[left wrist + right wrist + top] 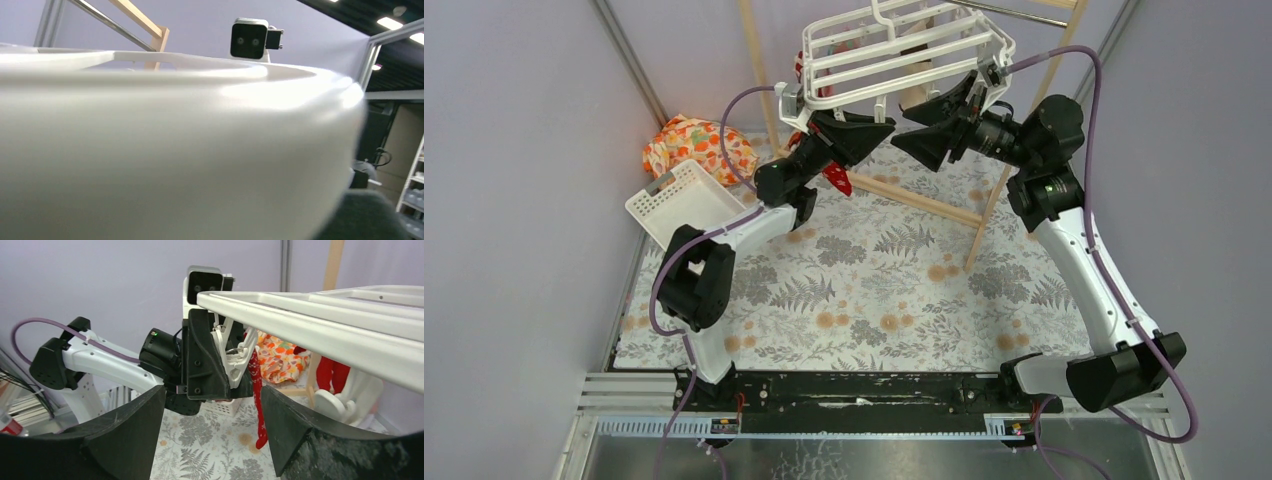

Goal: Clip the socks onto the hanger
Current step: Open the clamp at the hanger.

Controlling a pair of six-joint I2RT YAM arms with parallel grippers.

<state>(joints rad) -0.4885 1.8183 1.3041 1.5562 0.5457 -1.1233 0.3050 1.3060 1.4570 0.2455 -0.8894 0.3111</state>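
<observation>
Inside left gripper [226, 371], hanger clip [237, 353]

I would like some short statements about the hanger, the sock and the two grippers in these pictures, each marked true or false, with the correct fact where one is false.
1. The right gripper stands open with nothing between its fingers. True.
2. The white slotted basket lies on the right side of the table. False: it lies at the left edge, beside the left arm.
3. A red sock hangs down below the white plastic grid-frame hanger. True.
4. The orange floral cloth bundle is clipped to the hanger. False: it lies at the far left of the table.
5. The left gripper is closed on a small white clip. True.
</observation>
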